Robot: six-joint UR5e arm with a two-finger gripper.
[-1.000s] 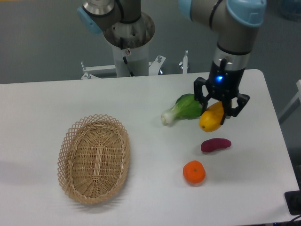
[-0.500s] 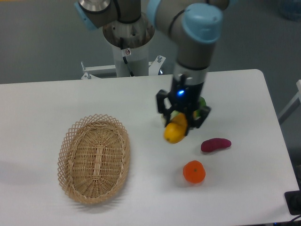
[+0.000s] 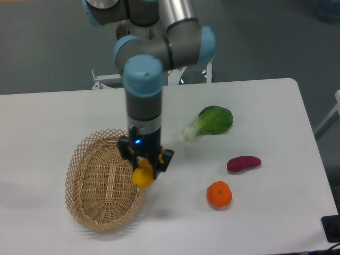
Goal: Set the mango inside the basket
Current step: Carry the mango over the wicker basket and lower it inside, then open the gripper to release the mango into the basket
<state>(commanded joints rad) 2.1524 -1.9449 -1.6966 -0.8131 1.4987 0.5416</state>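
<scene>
The yellow-orange mango is held in my gripper, whose black fingers are shut on it. It hangs in the air over the right rim of the oval tan wicker basket, which lies on the white table at the left. The mango's upper part is hidden between the fingers. The basket's inside holds nothing.
A green leafy vegetable lies right of the arm. A purple tuber and a round orange tangerine lie further right and nearer the front. The robot base stands at the table's back edge.
My gripper has carried the mango left, from beside the green vegetable to above the basket's right rim. The other things on the table have not moved.
</scene>
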